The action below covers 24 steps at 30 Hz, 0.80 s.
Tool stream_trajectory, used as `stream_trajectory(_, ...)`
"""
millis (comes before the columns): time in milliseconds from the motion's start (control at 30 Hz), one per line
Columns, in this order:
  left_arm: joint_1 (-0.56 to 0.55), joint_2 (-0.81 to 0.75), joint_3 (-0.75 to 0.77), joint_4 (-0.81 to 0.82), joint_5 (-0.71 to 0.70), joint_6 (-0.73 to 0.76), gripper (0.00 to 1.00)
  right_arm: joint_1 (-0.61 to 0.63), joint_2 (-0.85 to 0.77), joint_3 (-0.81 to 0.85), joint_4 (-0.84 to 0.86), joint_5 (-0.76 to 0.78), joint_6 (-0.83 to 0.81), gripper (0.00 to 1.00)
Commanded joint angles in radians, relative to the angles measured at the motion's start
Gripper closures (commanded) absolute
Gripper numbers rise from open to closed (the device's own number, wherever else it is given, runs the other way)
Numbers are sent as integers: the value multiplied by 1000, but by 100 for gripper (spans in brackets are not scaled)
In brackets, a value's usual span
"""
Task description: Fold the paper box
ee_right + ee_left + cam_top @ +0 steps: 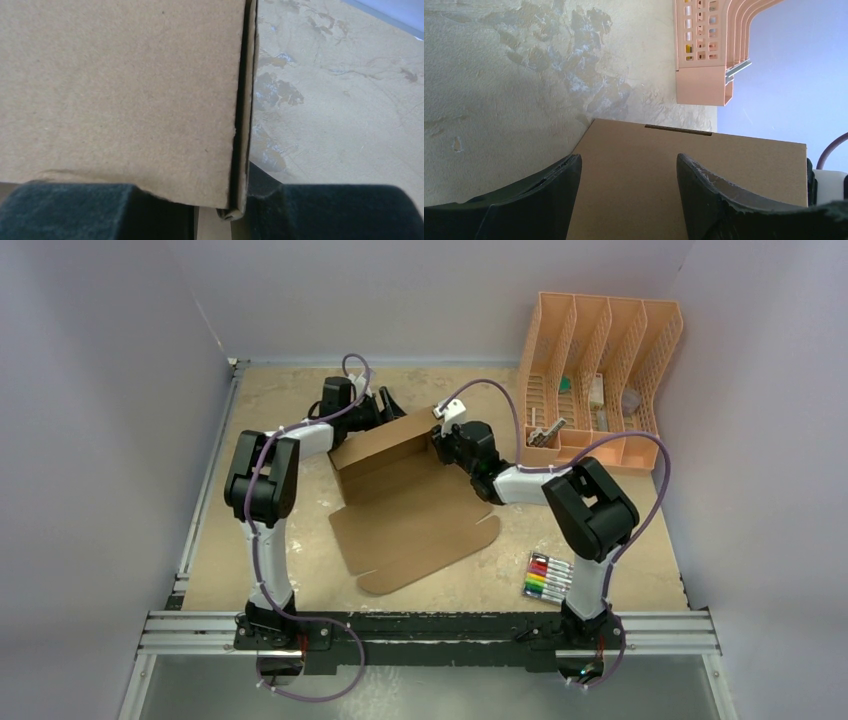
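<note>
Mottled beige bench [310,560] carries 1 plain brown corrugated cardboard box [400,500] at centre, rear wall raised, front flap flat. Left tool [388,405] hangs released behind that wall. Right tool [440,445] straddles the right wall, pads slack. Further right sit 1 peach slotted plastic organizer [600,370] and 1 pack of coloured markers [547,575].

Raised paper box [395,465] blocks centre; organizer [602,335] fills far-right corner.

The mottled beige table [470,580] carries a cardboard box [420,520] between the left claw [385,405] and the right claw [445,445]. A peach organizer [600,370] stands beyond the right claw to its right, and a pack of markers [547,576] lies nearer than it.
</note>
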Motion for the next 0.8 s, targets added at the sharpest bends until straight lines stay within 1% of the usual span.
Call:
stream_trajectory(0, -60, 28, -8, 1, 108, 22, 31, 13, 46, -12, 56, 15, -4, 76)
stream_trajectory(33, -61, 26, -13, 1, 114, 18, 31, 13, 53, -14, 74, 40, -4, 77)
stream_trajectory(133, -63, 12, -31, 1, 131, 9, 32, 13, 68, -4, 117, 72, -12, 84)
stream_trajectory(367, -65, -23, -67, 6, 157, -8, 33, 13, 84, 21, 197, 181, -1, 91)
stream_trajectory(467, -65, -28, -77, 7, 169, -19, 34, 17, 79, 34, 197, 273, 9, 94)
stream_trajectory(633, -64, -38, -92, 28, 180, -59, 35, 17, 65, 22, 201, 343, 24, 94)
stream_trajectory(767, -64, -83, -174, 155, 187, -151, 35, 17, 47, 23, 147, 341, 108, 94)
